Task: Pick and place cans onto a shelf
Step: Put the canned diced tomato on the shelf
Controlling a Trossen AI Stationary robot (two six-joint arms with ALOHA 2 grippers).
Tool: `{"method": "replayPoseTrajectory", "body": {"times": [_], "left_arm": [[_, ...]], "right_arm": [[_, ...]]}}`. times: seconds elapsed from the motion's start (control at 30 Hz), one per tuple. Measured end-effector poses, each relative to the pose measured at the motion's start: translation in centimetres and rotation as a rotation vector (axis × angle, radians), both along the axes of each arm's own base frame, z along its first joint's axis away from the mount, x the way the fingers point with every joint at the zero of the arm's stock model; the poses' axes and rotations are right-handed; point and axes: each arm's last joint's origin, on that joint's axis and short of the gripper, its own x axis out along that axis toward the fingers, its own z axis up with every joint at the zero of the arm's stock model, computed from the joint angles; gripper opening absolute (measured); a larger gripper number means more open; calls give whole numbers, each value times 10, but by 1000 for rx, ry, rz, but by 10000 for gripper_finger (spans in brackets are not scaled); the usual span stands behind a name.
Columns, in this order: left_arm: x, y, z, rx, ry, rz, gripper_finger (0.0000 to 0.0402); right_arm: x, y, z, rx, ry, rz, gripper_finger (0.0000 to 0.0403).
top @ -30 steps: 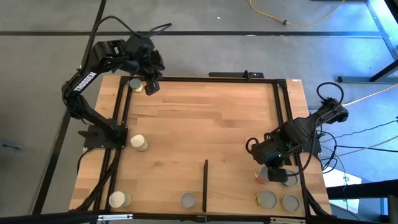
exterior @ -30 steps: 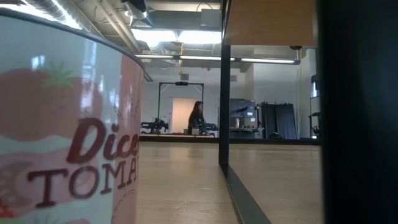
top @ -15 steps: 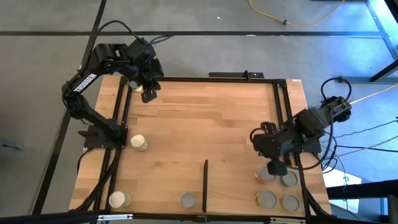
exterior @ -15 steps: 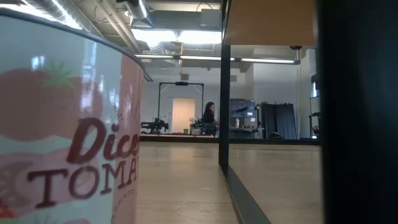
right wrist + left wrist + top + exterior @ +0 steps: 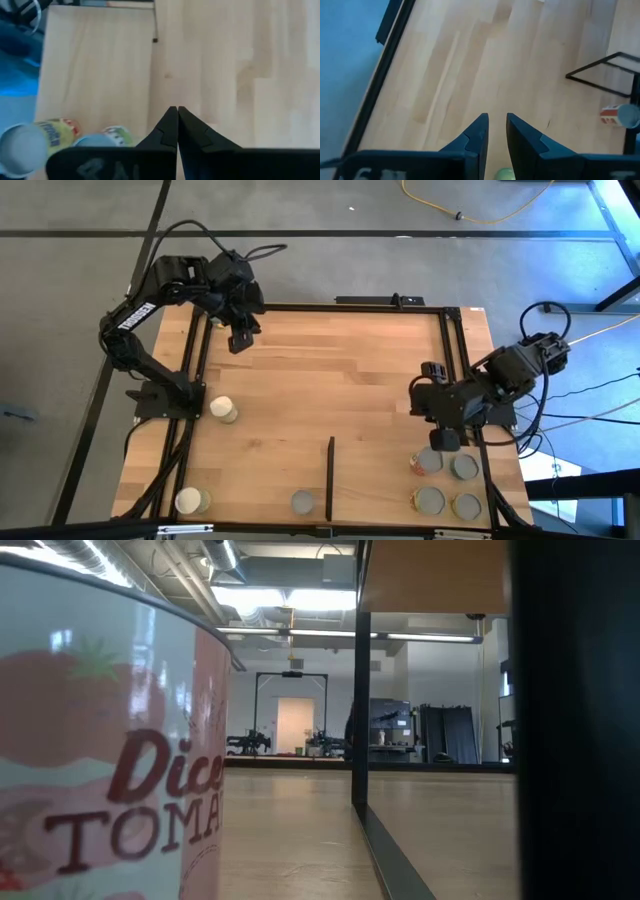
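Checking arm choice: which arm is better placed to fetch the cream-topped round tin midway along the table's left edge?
Left, probably. The left gripper hangs open on that side, nearer the cream-topped tin; the right gripper is shut across the table.

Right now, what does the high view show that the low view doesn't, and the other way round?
Only the high view: both arms, the left hand near the tabletop's left edge, the right hand by four cans, and other cans scattered about. Only the low view: a tomato can with its label up close, and the room behind. Both: the wood tabletop.
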Motion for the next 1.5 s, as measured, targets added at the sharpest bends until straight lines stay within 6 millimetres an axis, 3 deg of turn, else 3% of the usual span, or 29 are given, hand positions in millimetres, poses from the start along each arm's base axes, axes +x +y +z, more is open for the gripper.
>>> {"method": "replayPoseTrajectory", "body": {"times": [0.43,0.73,1.07,1.23,1.5], "left_arm": [[9,-16,-8,1,11,-249,60],[31,-53,-54,-202,125,-513,57],[62,-90,-106,-280,137,-500,53],[74,-119,-124,-357,83,-511,53],[72,-172,-151,-360,99,-460,52]], "right_arm": [[-26,-24,21,-185,-203,-83,4],[-53,-43,35,-213,-312,-129,4],[-68,-52,41,-229,-343,-82,4],[-72,-55,43,-221,-354,-84,4],[-75,-55,43,-212,-348,-51,4]]}}
